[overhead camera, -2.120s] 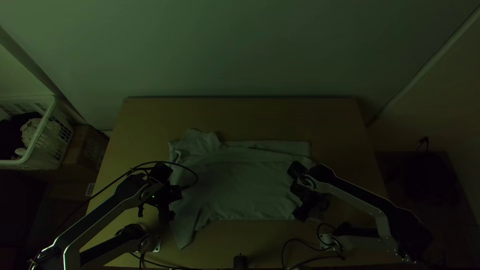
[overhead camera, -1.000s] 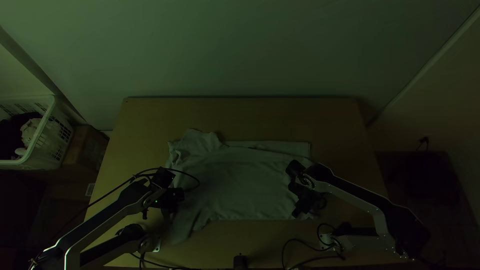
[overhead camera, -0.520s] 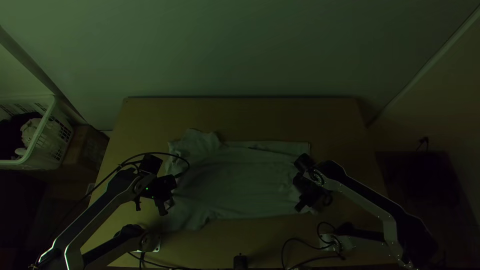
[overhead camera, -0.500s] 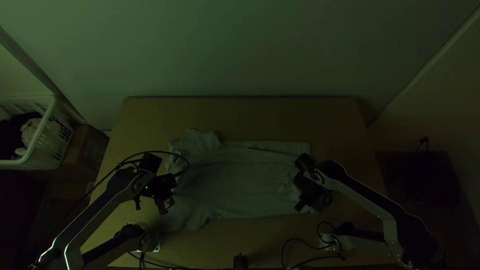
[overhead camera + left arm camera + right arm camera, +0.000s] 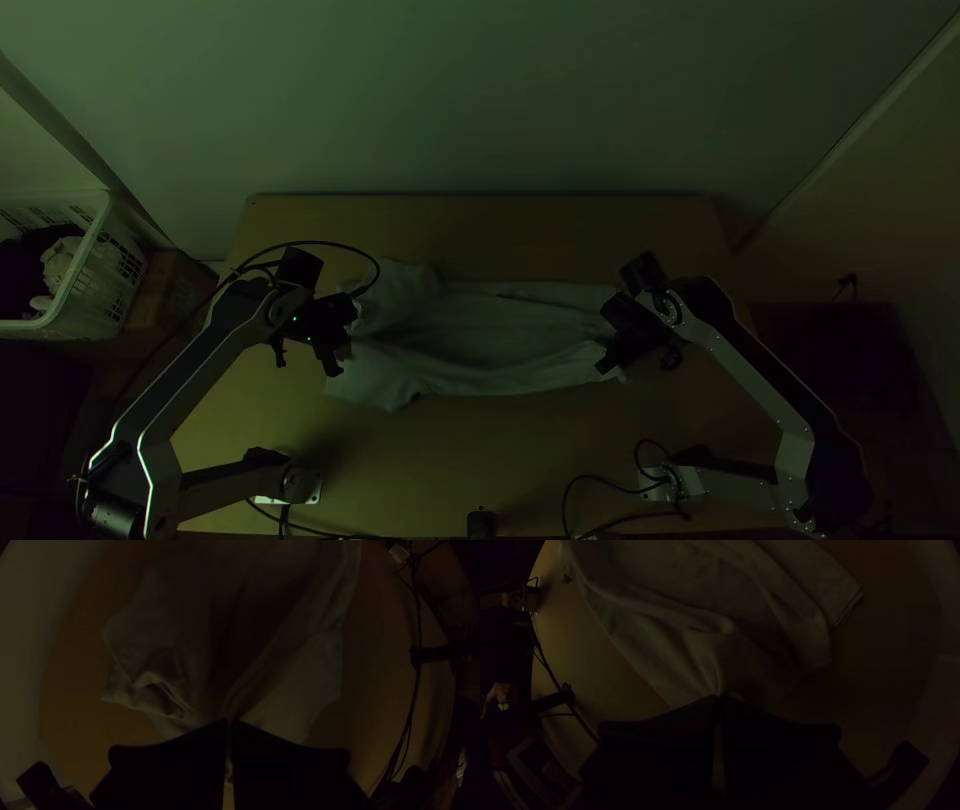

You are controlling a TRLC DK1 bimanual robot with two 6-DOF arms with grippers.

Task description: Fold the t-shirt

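The pale t-shirt [image 5: 480, 340] lies across the middle of the table, its near part lifted and drawn up over the rest, with a shadowed hollow between. At its left end, in the top view, is my left gripper [image 5: 335, 368]; in the left wrist view the left gripper [image 5: 229, 722] is shut on a gathered bit of cloth. My right gripper [image 5: 603, 368] is at the shirt's near right corner. The right wrist view has the right gripper [image 5: 719, 697] shut on that corner, folds running out from its tips. The sleeve area [image 5: 400, 285] at the far left lies bunched.
A white basket [image 5: 95, 265] holding clothes stands beyond the table's left edge, next to a cardboard box [image 5: 170, 300]. Cables [image 5: 590, 482] lie near the front edge, close to a small black object [image 5: 481, 523]. Bare wood [image 5: 480, 235] extends behind the shirt.
Both grippers have moved up the picture, away from the near edge, bringing the shirt's near edge with them. The lower left flap of cloth that hung toward the front has been pulled in.
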